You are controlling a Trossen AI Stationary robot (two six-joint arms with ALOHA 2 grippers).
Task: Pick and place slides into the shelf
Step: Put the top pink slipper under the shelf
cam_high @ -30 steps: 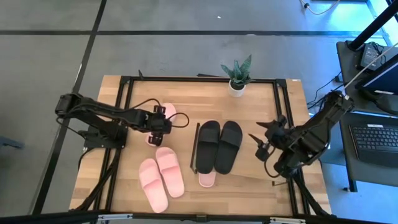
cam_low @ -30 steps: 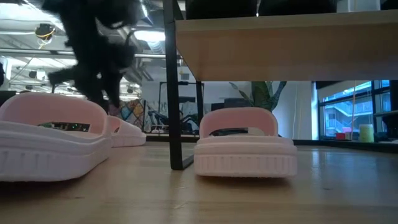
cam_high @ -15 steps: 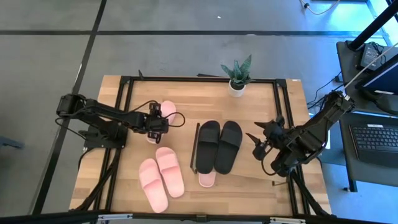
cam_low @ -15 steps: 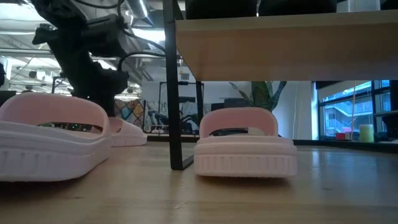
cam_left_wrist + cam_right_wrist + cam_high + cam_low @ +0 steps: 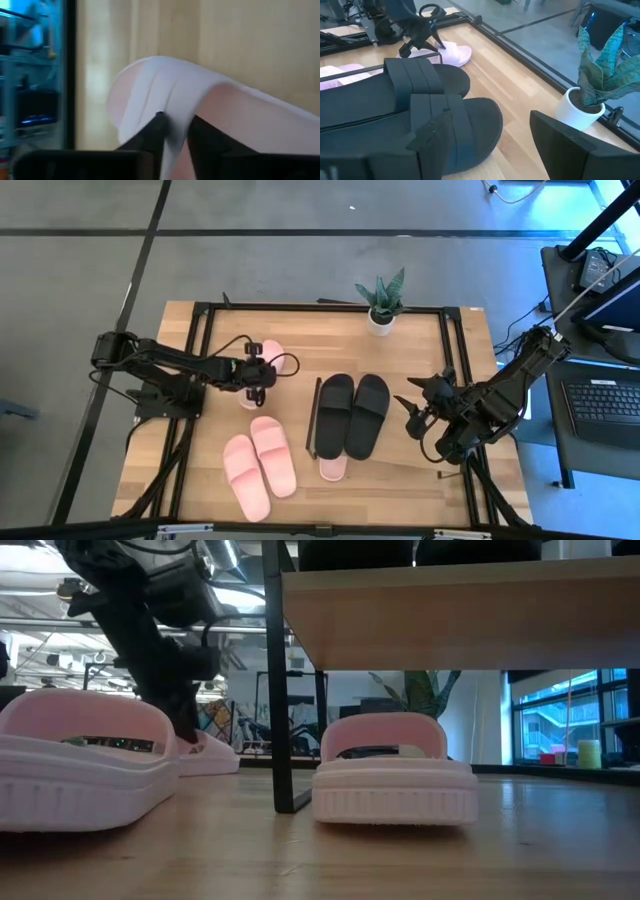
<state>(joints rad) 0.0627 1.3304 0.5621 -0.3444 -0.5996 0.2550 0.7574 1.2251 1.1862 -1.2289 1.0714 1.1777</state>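
A pale pink slide (image 5: 273, 361) lies on its sole at the table's far left, and my left gripper (image 5: 175, 120) is down on it, shut on its strap. Two more pink slides (image 5: 259, 466) lie side by side near the front edge. A black pair (image 5: 352, 414) rests on the shelf's top board (image 5: 450, 620), and another pink slide (image 5: 395, 776) sits under that board. My right gripper (image 5: 418, 412) hovers open to the right of the shelf, holding nothing. My left gripper pinches the pink slide's strap (image 5: 167, 95) between its two fingers (image 5: 152, 132). It comes from above, slanting in from the table's left. The slide's sole lies on the table (image 5: 215, 762).
A small potted plant (image 5: 381, 301) stands at the far edge. The shelf's dark side frame (image 5: 313, 418) stands between the pink slides and the black pair. Black metal framing (image 5: 200, 330) runs around the tabletop. Bare wood lies between the shelf and the plant.
My left gripper has come down onto the far pink slide and shut on its strap. The slide stays on the table.
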